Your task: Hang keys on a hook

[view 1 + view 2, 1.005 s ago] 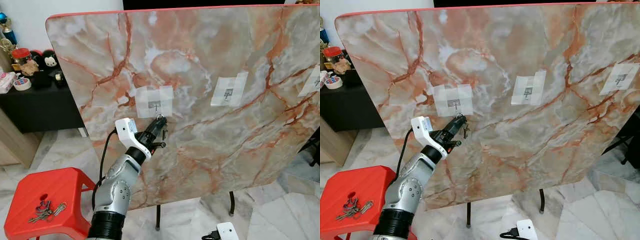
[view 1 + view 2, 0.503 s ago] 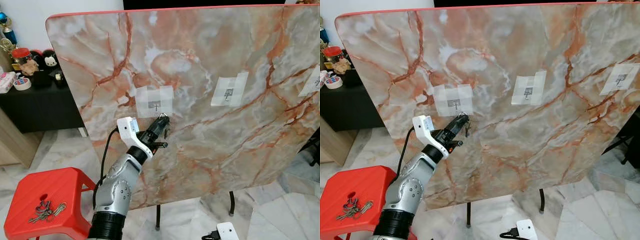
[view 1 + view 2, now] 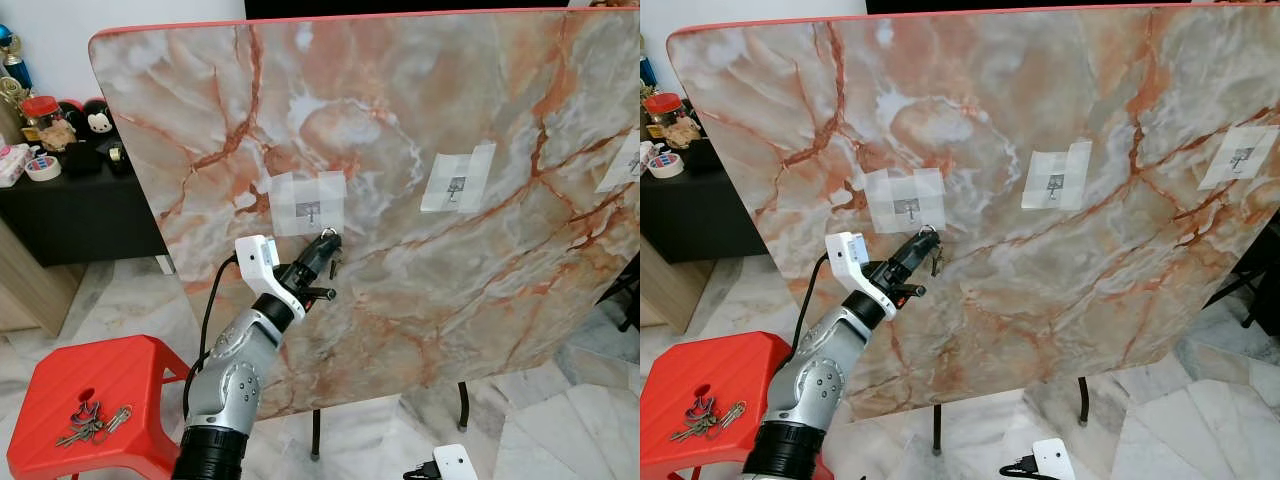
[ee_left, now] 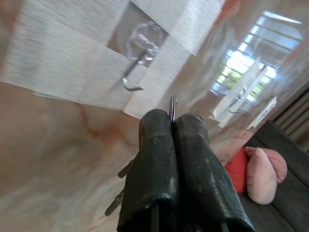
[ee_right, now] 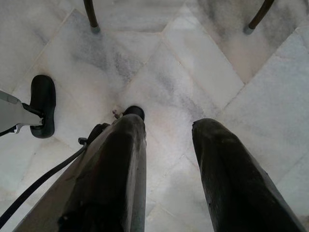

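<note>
At the marble board, your left gripper was clamped on the keys, ring edge-on between its fingertips. Hook sat just beyond at 11 o'clock, tip upturned. Right gripper hung idle, fingers apart.

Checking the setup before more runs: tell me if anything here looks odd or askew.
The marble tabletop stands tipped up on edge like a wall, with hooks taped on. The left gripper holds a key ring just below one. Spare keys lie on the red stool.
</note>
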You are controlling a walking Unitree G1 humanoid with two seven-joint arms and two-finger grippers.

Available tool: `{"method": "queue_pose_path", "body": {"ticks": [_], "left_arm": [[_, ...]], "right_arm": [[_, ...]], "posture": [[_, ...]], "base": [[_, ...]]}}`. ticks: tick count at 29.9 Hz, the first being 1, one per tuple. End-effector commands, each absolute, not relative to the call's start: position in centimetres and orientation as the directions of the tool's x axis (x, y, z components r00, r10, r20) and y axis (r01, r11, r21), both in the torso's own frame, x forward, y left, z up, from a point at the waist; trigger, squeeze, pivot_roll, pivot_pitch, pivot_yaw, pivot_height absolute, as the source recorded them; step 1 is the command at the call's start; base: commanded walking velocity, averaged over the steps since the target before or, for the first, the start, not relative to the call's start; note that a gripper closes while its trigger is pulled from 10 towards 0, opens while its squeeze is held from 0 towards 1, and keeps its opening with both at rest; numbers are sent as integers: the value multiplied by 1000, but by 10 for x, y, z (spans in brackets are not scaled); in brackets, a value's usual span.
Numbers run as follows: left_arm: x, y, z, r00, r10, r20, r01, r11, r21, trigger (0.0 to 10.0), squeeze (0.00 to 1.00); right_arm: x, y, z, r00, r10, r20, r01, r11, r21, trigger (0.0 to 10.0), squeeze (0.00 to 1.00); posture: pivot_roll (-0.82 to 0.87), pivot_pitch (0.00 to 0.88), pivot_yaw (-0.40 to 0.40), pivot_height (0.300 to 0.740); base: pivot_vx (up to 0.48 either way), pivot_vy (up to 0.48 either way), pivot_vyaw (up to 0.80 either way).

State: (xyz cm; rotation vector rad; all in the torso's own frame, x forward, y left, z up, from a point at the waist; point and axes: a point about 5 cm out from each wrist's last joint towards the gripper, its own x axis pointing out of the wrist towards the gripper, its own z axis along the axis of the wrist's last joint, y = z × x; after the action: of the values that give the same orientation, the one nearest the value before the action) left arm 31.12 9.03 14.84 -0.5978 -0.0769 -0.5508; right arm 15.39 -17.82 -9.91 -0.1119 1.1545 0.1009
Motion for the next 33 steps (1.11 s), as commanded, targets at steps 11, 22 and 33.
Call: {"method": "queue_pose_path", "body": {"ticks": [11,22,33], "left_arm": [[315,96,156,869,-426,253,493,692,-527,10000,0],[318,96,156,877,-402,262,476,660,-581,10000,0],[319,100,150,899,-374,229,427,628,-651,10000,0]], "right_arm": [[156,-179,-98,404,20,-914,-126,991,-34,10000,0],[155,-179,-99,404,19,-915,-125,992,-34,10000,0],[155,-179,-99,402,20,-916,-125,992,-33,10000,0]], "posture": [[63,0,-41,740],[59,0,-40,740],[60,0,-40,740]], "base": [[0,0,0],[0,0,0],[0,0,0]]}}
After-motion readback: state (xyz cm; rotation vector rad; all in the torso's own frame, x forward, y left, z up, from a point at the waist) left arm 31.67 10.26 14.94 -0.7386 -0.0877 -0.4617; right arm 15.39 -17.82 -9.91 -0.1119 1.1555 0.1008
